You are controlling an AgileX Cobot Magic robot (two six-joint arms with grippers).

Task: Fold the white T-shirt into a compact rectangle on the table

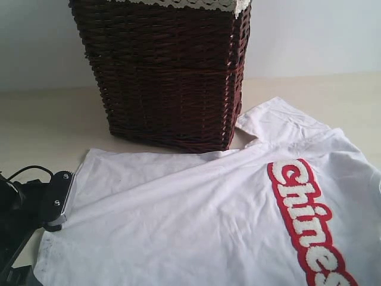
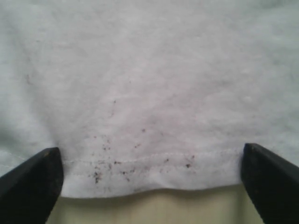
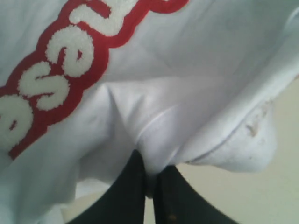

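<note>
On the surface [image 1: 36, 119]: the white T-shirt [image 1: 196, 214] lies spread out, print side up, just in front of a dark wicker basket [image 1: 161, 71], with one sleeve reaching past the basket's foot.
Lettering [image 1: 303, 220]: fuzzy white letters edged in red run down the right half. It's a thicker patch, and I expect it to crease less willingly than the plain cloth.
Left fingers [image 2: 32, 182]: spread wide, one either side of a stretch of stitched hem, with cream surface showing just past the edge. Nothing gripped here yet.
Right fingers [image 3: 135, 196]: pinched together on a small ridge of white cloth, beside a stitched edge and close to the end of the lettering. I can't tell which edge that is, and they're out of sight in the exterior view.
Feel: light, soft, limp cotton, I'd say. It should sag from any single pinch and drag along the surface rather than slide as a sheet. Not fragile.
Where to hold: the stitched hem and seams, where the doubled cloth gives the fingers something to bite. I'd take both layers, low down, with two holds well apart on one edge so it stays straight.
Watch for: catching only the top layer, or the cloth bunching at the pinch.
</note>
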